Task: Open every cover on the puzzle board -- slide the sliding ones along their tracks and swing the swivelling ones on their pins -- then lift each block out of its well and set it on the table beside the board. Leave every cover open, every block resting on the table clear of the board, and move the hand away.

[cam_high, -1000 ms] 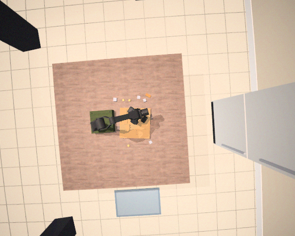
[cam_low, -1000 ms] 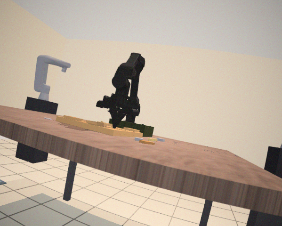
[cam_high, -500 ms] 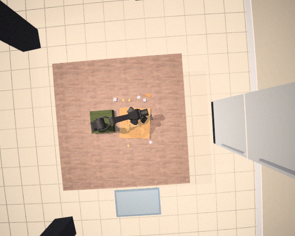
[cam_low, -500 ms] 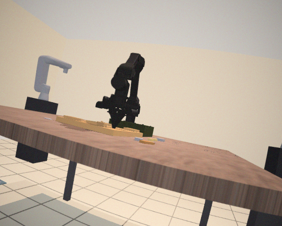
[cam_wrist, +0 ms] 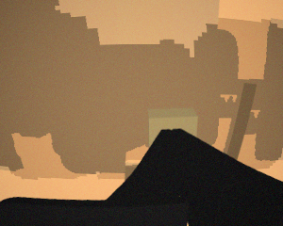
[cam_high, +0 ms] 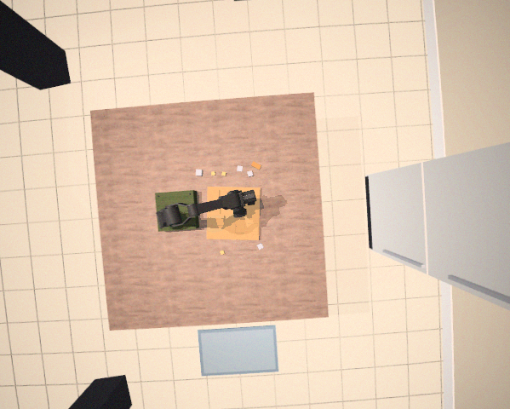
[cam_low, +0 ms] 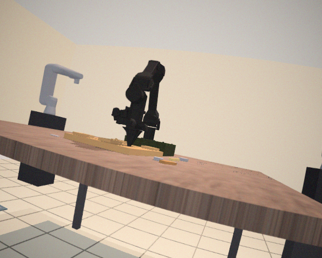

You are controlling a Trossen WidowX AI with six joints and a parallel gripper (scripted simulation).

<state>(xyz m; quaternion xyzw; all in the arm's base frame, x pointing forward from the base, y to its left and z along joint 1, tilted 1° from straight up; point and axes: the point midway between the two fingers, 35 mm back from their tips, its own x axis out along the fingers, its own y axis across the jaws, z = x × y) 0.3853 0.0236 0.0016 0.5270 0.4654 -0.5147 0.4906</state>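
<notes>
The orange puzzle board [cam_high: 211, 188] [cam_low: 147, 152] lies in front of the arm's base. My gripper [cam_low: 129, 144] [cam_wrist: 171, 138] is shut and empty, pointing down with its tips low at the board's top. A pale green square piece [cam_wrist: 173, 123] is right at the fingertips, partly hidden by them; I cannot tell whether it is a knob or a block. A narrow dark strip [cam_wrist: 242, 123] runs beside it. The arm and its shadow hide much of the board, so the covers' positions are unclear. Several small pieces lie off the board, including a white block [cam_high: 198, 172] and an orange block [cam_high: 256, 165] [cam_low: 167, 162].
A yellow block [cam_high: 221, 252] and a white block [cam_high: 260, 246] lie along the board's other side. The green base block [cam_high: 175, 198] [cam_low: 166, 148] stands behind the board. The wooden table [cam_high: 157, 285] [cam_low: 224, 188] carries everything.
</notes>
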